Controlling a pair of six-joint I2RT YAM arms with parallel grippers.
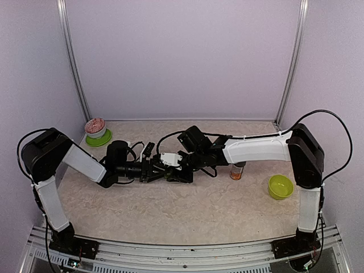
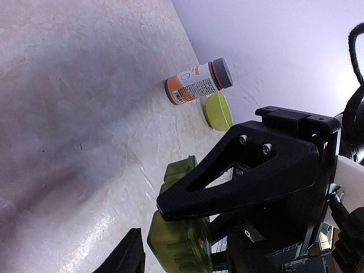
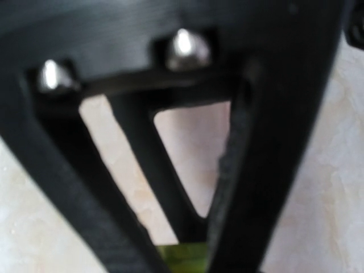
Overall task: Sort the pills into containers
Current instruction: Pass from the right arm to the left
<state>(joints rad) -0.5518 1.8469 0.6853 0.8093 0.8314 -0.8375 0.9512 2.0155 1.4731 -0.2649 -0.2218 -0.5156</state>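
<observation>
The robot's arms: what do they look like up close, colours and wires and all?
Both the left arm and the right arm have smooth white shells on their long segments and bulky black joints. Thin black cables loop loosely outside each shoulder. The fingers are matte black, with triangular cut-outs and shiny silver screws.

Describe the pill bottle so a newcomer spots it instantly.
On the right half of the table, look by the right arm's white forearm. A pill bottle stands left of the lime-green bowl. Unlike the bowl, it is a narrow upright cylinder with an orange-and-white label and grey cap.
</observation>
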